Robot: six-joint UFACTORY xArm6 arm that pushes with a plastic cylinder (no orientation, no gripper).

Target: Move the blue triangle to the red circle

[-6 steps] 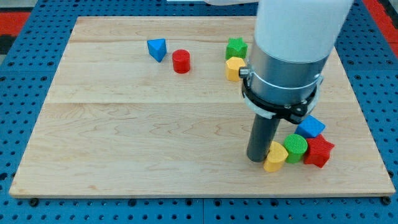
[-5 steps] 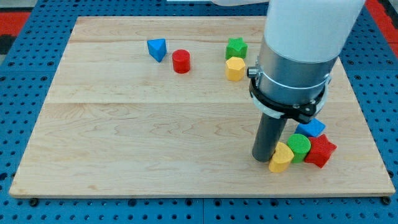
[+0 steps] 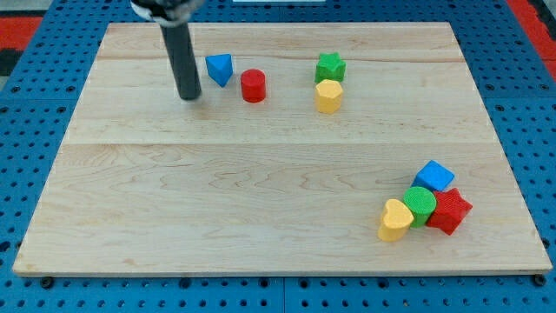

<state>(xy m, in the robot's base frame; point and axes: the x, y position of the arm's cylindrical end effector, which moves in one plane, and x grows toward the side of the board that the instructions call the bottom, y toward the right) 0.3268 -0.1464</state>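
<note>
The blue triangle lies near the board's top left of centre. The red circle stands just to its right and slightly lower, a small gap between them. My tip rests on the board to the left of the blue triangle and a little below it, not touching it. The dark rod rises from the tip to the view's top edge.
A green star and a yellow hexagon sit together right of the red circle. At the lower right a yellow heart, a green circle, a red star and a blue cube cluster. The wooden board lies on a blue pegboard.
The arm has moved from beside the yellow heart at the lower right to the upper left beside the blue triangle. The yellow heart, green circle and red star shifted slightly right. Other blocks have not moved.
</note>
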